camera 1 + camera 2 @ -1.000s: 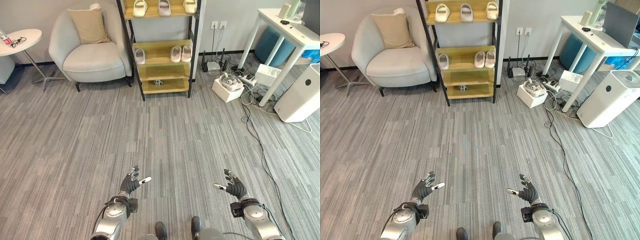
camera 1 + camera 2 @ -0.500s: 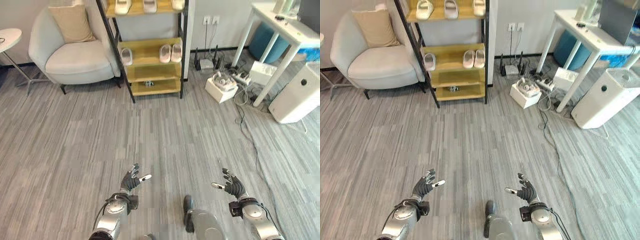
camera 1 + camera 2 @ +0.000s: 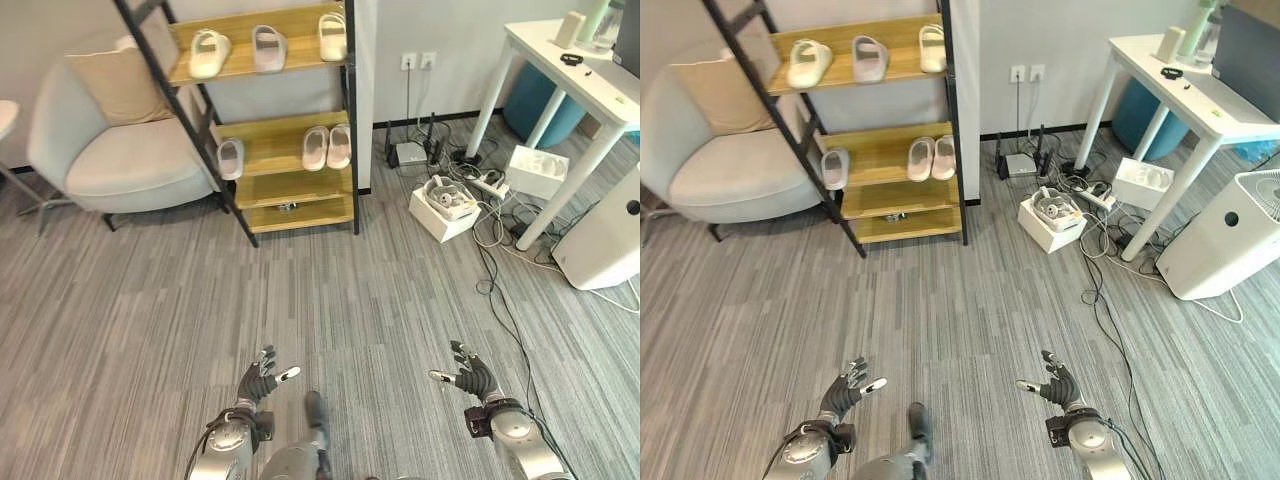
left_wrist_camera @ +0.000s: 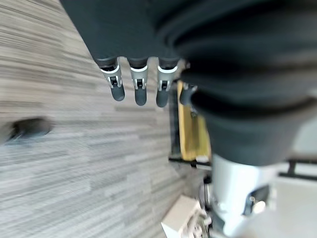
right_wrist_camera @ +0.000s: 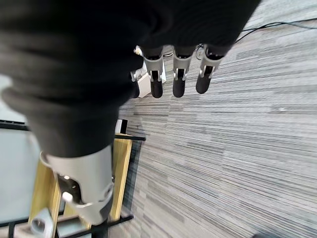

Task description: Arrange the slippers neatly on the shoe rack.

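A wooden shoe rack (image 3: pixel 272 148) with black posts stands against the far wall. Three pale slippers (image 3: pixel 267 46) lie in a row on its top shelf. On the middle shelf a pair of slippers (image 3: pixel 327 146) sits at the right and a single slipper (image 3: pixel 230 157) lies at the left. A small dark object (image 3: pixel 288 206) rests on the lowest shelf. My left hand (image 3: pixel 262 374) and right hand (image 3: pixel 470 374) hover high over the carpet, far from the rack, both open and holding nothing.
A grey armchair (image 3: pixel 105 150) with a beige cushion stands left of the rack. To the right are a white table (image 3: pixel 575 85), a white box (image 3: pixel 446 197) of gear, loose cables (image 3: pixel 500 260) on the carpet and a white air purifier (image 3: pixel 605 230).
The camera has shifted and tipped up: the rack and armchair sit further left and more of the top shelf shows. Both hands stay open, high over the carpet.
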